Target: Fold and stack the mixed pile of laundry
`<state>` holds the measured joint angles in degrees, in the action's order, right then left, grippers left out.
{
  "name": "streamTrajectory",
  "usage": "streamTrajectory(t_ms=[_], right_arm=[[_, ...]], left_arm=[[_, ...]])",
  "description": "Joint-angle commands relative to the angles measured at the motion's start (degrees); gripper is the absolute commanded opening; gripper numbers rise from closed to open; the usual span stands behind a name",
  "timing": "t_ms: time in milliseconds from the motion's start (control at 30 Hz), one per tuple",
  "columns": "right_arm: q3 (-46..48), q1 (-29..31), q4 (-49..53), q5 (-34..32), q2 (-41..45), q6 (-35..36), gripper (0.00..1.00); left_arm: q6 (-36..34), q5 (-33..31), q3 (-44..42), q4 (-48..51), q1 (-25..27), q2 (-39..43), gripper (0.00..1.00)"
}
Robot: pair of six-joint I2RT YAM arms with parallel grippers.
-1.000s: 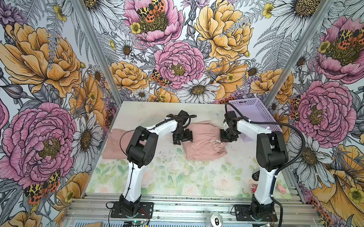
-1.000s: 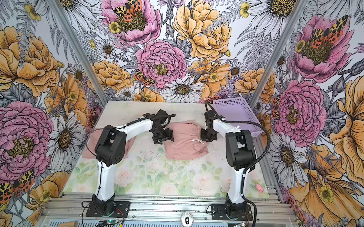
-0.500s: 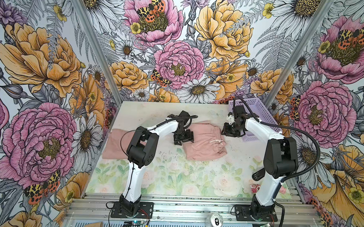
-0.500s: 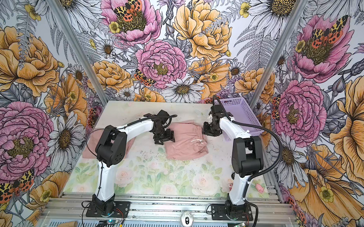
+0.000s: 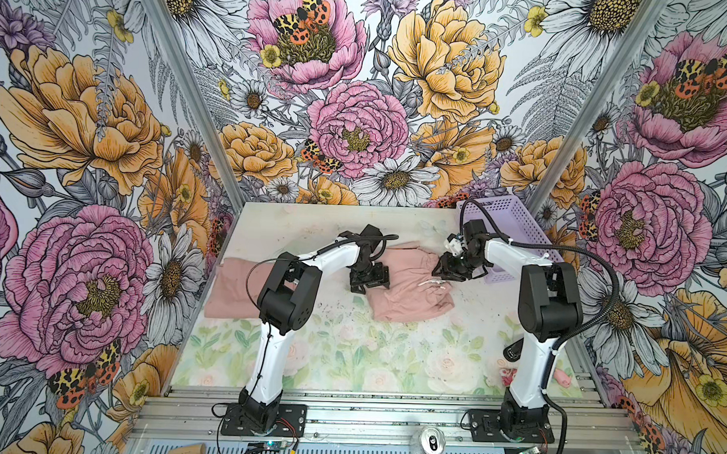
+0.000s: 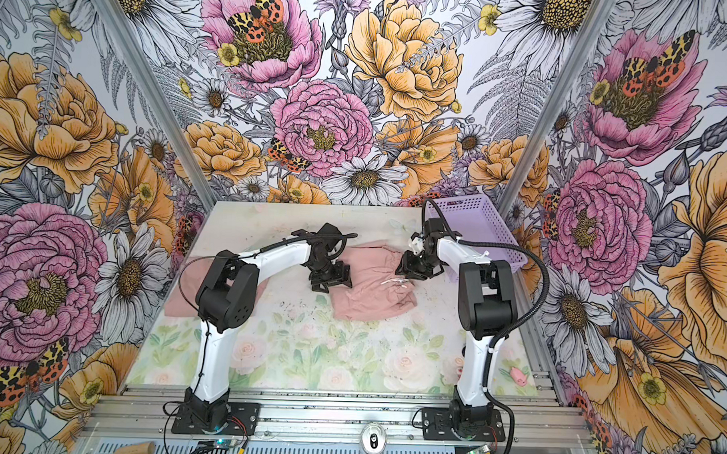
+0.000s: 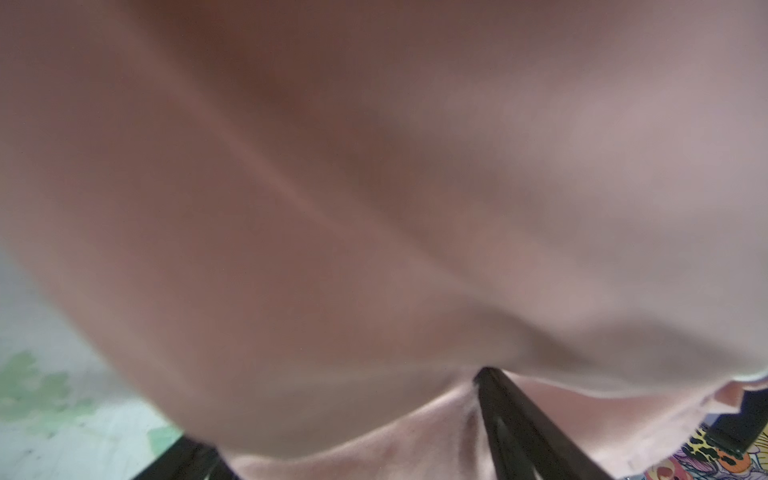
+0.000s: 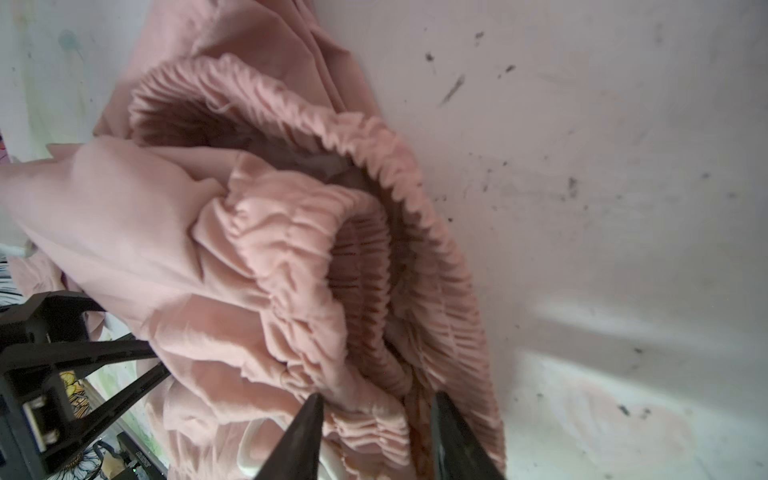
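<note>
Pink shorts (image 5: 409,288) crumpled at frame centre on the tabletop (image 5: 349,352), your right gripper (image 8: 374,440) part open, gathered waistband (image 8: 332,270) between its tips, your left gripper (image 5: 370,280) spread wide at the shorts' left edge, gripping nothing you can make out, another pink garment (image 5: 235,290) at middle left

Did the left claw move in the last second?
Yes. The left gripper has shifted slightly right, at the pink shorts' left edge, a little nearer the lavender basket.

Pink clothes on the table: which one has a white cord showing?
The crumpled shorts in the middle, with the cord on top; the other garment lies flat by the left edge, no cord visible.
</note>
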<state>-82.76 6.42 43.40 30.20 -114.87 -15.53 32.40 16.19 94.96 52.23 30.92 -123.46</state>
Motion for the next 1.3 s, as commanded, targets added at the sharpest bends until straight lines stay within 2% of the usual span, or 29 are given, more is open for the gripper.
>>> streamTrajectory(t_ms=[0,167,367,767,1267], right_arm=[[1.64,-0.34,-3.61,4.74,0.26,0.54,0.39],[2.38,-0.44,-5.03,7.76,1.22,0.07,0.24],[3.04,-0.95,-5.03,5.61,3.67,-0.54,0.0],[3.99,-2.88,-4.69,4.95,8.71,-1.59,0.0],[0.06,-4.48,-2.05,-6.98,7.84,-0.06,0.0]], left_arm=[[-1.34,1.17,0.93,-0.57,0.48,-0.55,0.82],[-1.42,1.04,0.79,-0.63,0.37,-0.4,0.82],[-1.29,1.04,0.58,-0.59,0.37,-0.38,0.83],[-1.37,1.21,-0.03,-0.57,0.27,0.11,0.82],[-1.37,1.75,-0.39,-0.56,0.64,-0.09,0.83]])
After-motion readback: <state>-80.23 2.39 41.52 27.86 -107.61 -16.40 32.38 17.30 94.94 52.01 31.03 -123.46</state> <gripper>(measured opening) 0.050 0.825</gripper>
